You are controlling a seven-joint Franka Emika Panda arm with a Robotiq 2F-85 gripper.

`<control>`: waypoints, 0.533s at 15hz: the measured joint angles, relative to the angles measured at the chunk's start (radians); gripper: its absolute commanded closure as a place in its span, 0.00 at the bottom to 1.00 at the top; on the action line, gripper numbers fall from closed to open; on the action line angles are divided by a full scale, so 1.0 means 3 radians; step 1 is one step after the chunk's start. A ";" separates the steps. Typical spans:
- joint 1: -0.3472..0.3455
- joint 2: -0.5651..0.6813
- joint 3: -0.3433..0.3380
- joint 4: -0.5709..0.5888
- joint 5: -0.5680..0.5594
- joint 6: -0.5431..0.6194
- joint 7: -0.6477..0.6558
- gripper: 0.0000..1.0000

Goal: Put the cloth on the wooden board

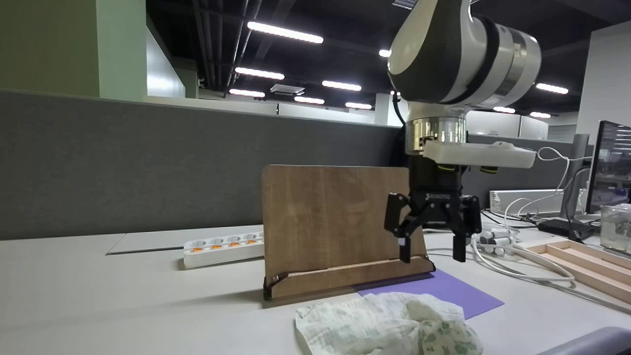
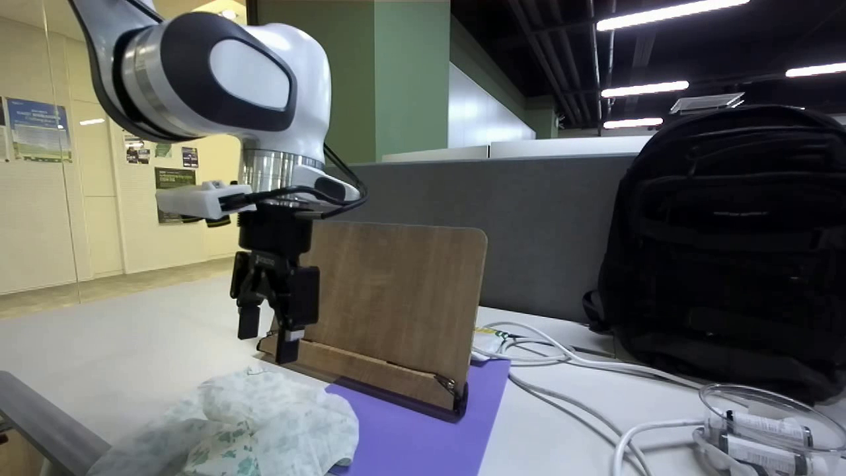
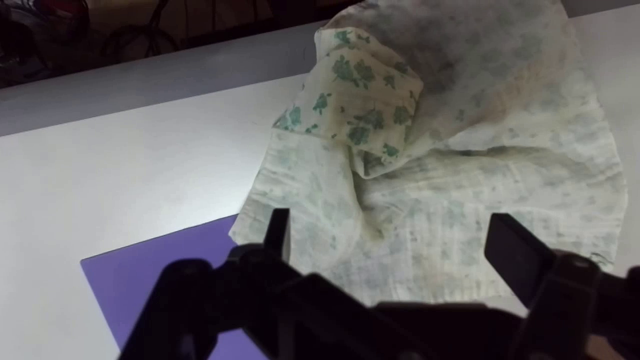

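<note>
My remote white-and-black Panda arm has a silver collar, black cables and a black Robotiq gripper, lettered white.

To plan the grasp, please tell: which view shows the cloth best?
The wrist view: it shows most of the cloth from above, folds and green print clear. Both exterior views show it obliquely, cut off at the frame's bottom.
</note>
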 measured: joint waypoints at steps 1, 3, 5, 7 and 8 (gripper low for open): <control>0.0004 0.0001 -0.0005 0.0000 0.0000 0.0000 -0.0009 0.00; 0.0001 0.0003 -0.0014 0.0001 -0.0154 0.0025 0.0041 0.00; -0.0014 0.0025 -0.0016 0.0001 -0.0427 0.0060 0.0191 0.00; -0.0032 0.0087 -0.0017 0.0001 -0.0726 0.0124 0.0401 0.00; -0.0040 0.0124 -0.0019 0.0001 -0.0865 0.0158 0.0506 0.00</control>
